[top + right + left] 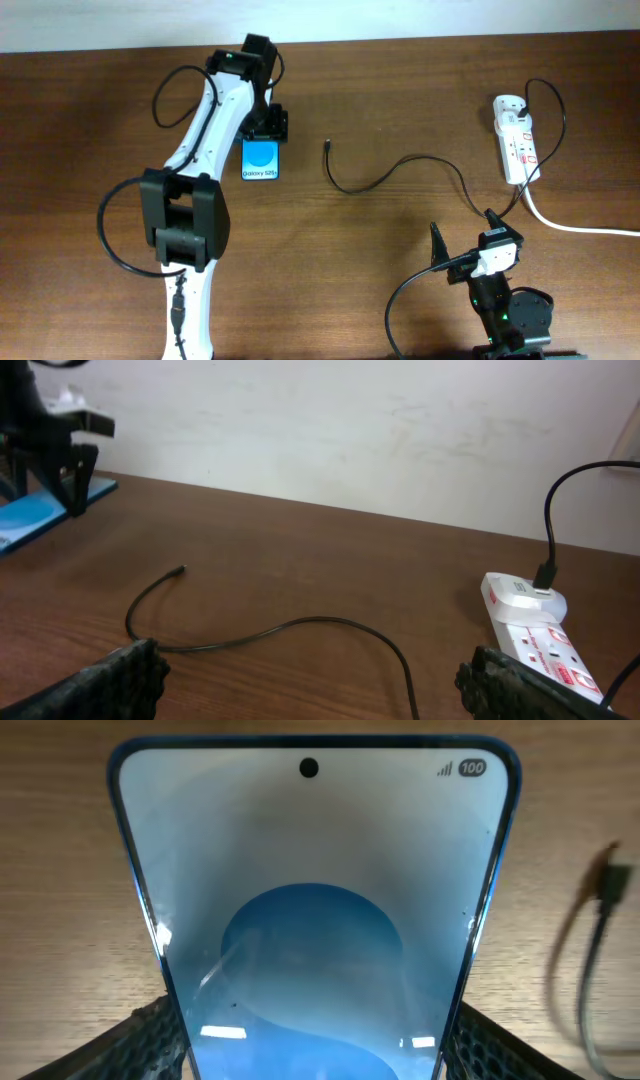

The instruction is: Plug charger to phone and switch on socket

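The phone (260, 160) is held above the table with its blue-and-white screen up. My left gripper (268, 124) is at its far end, and in the left wrist view (315, 1045) both fingers press against the long edges of the phone (310, 870). The charger (385, 175) is a thin black cable with its free tip (328, 145) right of the phone; it runs back to the socket (515, 140). My right gripper (465, 245) is open and empty, well over the table, with the charger (300, 625) lying ahead of its fingers (320, 690) and the socket (530, 630) at the right.
A thick white cord (580, 228) runs from the socket to the right table edge. The blurred charger tip (612, 880) shows right of the phone in the left wrist view. A pale wall (350, 430) stands behind the table. My left arm (190, 200) spans the left side.
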Action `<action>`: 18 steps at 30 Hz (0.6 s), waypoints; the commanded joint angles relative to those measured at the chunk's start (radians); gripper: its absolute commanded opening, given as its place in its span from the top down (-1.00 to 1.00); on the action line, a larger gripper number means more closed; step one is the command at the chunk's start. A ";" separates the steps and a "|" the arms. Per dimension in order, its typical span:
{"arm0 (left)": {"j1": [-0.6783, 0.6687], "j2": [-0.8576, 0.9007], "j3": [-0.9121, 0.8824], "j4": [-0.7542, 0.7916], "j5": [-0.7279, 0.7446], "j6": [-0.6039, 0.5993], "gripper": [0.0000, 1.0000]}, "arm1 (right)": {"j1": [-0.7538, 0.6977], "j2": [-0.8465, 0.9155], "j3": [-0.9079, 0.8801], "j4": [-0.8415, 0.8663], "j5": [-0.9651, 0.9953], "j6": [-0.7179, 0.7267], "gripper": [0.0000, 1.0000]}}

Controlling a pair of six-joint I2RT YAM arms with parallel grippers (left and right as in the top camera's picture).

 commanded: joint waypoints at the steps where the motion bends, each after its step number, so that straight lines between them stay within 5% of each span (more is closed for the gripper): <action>1: 0.001 0.001 0.093 -0.030 -0.007 -0.066 1.00 | -0.004 -0.008 -0.005 -0.006 -0.006 0.007 -0.97; 6: 0.013 0.001 0.158 -0.079 0.045 -0.175 1.00 | -0.004 -0.008 -0.005 -0.006 -0.006 0.007 -0.97; 18: 0.146 0.001 0.164 -0.106 0.507 -0.285 1.00 | -0.004 -0.008 -0.005 0.002 -0.007 0.007 -0.97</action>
